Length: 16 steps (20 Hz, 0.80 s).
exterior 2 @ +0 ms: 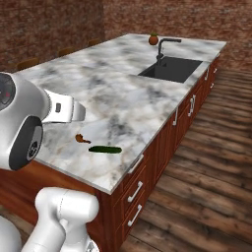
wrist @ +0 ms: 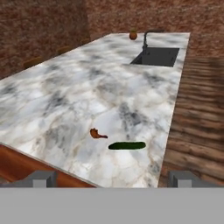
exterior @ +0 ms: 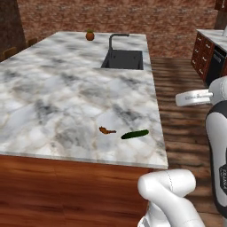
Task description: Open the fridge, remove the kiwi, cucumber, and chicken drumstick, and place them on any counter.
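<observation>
On the white marble counter point(exterior: 57, 97) point(exterior 2: 113, 88) point(wrist: 78, 96), near its front right corner, lie the dark green cucumber point(exterior: 135, 134) point(exterior 2: 105, 149) point(wrist: 127, 145) and, just left of it, the reddish-brown chicken drumstick point(exterior: 106, 130) point(exterior 2: 81, 139) point(wrist: 97, 134). A small gap separates the two. My gripper point(wrist: 112, 178) hangs open and empty, back from the counter's front edge and above it, with both foods ahead of its fingertips point(wrist: 43, 177). The fridge and the kiwi are out of view.
A black sink point(exterior: 123, 59) point(exterior 2: 172, 69) point(wrist: 156, 57) with a faucet point(exterior: 116, 40) sits at the counter's far right. An orange-red round fruit point(exterior: 90, 35) point(exterior 2: 153, 39) point(wrist: 133, 35) stands beyond it. Wood floor point(exterior 2: 206, 162) runs along the counter's right side; dark cabinets point(exterior: 206, 53) stand far right.
</observation>
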### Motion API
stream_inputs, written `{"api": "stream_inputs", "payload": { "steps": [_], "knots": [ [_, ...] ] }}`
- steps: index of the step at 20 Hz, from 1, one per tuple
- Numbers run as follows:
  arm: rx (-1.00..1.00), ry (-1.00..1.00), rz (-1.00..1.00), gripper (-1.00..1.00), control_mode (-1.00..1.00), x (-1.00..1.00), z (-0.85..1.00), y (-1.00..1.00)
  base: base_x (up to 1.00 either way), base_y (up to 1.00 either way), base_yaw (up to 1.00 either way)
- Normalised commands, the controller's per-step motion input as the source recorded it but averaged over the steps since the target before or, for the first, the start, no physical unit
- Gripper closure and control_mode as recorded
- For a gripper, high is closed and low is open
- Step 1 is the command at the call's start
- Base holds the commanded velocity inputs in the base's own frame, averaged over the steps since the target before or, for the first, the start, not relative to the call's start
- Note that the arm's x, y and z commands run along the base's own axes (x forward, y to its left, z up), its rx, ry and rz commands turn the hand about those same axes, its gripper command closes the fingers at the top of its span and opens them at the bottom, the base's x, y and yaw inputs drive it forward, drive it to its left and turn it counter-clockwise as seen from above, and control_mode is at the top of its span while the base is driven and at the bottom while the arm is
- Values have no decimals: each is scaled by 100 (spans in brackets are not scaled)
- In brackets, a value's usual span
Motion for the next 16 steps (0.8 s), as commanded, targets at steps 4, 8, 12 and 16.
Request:
{"api": "stream_inputs", "payload": {
  "steps": [4, 8, 12, 16],
  "knots": [
    [-1, 0, 0, -100, -100, -12, 4, 0, 0, 0, 0],
    [-5, 1, -1, -100, -100, -36, 12, 0, 0, 0, 0],
    [-4, 4, -2, -100, 100, -19, 5, 0, -26, 0, 0],
    [0, 0, 0, -100, 100, 0, 0, 0, -90, -5, 0]
  ]
}}
